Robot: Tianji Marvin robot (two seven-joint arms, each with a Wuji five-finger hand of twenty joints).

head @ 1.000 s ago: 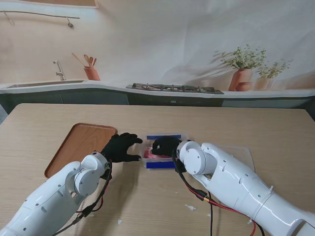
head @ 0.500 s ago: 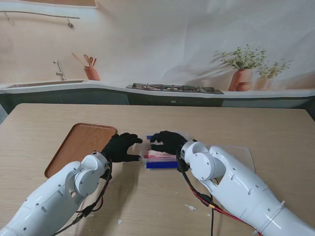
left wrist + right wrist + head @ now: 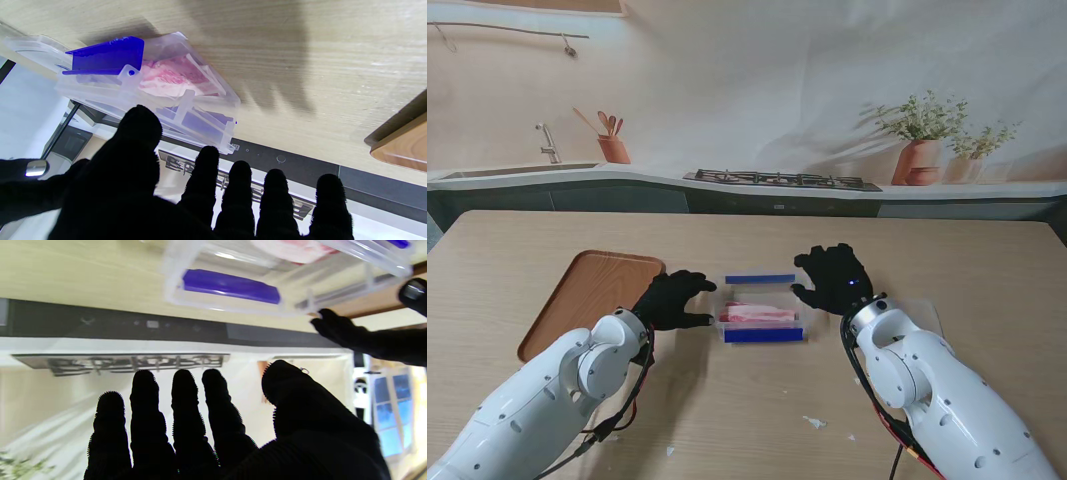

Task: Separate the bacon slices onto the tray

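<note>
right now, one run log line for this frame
left hand: open, beside bacon box | right hand: open, right of box | bacon: in box | tray: no bacon

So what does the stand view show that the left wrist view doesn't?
Only the stand view shows the right hand whole, open, right of the clear box, and the whole wooden tray. The left wrist view shows the box's wall ribs and blue latch close up. Both show the bacon inside and the open left hand beside the box.
</note>
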